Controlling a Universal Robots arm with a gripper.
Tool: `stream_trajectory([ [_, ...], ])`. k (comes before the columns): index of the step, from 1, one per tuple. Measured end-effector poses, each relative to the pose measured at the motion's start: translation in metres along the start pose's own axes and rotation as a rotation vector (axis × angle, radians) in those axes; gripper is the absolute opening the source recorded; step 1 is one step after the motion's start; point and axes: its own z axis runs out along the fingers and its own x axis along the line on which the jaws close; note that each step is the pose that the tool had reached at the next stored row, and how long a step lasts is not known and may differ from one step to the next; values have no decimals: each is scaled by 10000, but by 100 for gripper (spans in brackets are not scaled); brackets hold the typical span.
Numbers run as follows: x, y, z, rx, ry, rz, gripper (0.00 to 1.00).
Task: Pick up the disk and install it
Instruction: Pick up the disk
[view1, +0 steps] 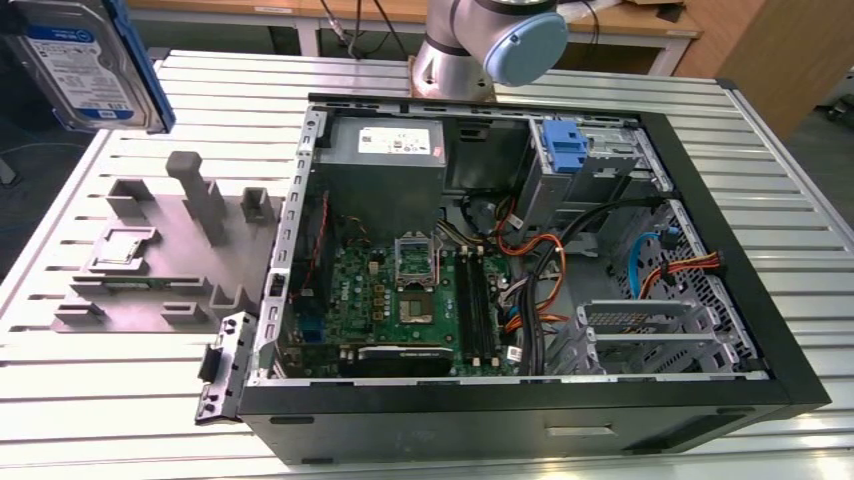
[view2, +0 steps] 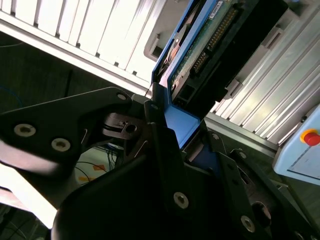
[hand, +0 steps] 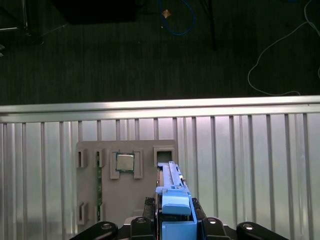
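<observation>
The disk (view1: 83, 62), silver with a white-and-blue label and a blue carrier, hangs high above the table at the exterior view's far left, over the grey holder block (view1: 160, 255). In the second wrist view the disk (view2: 212, 42) shows its green circuit side. My gripper (view2: 181, 131) is shut on the blue carrier end, with a black finger (view2: 161, 140) pressed against it. In the first wrist view the disk (hand: 171, 186) stands edge-on in my gripper (hand: 173, 220), above the holder block (hand: 127, 185).
The open computer case (view1: 787, 370) lies on the slatted metal table (view1: 107, 400). Inside it are a grey power supply (view1: 384, 148), a drive bay with a blue bracket (view1: 567, 148), a motherboard (view1: 400, 300) and cables. The arm's base (view1: 487, 40) stands behind the case. A red button (view2: 310, 136) sits nearby.
</observation>
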Motion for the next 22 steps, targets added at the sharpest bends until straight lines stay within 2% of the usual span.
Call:
stream_trajectory([
  [22, -2, 2, -127, 0, 0, 0, 37],
])
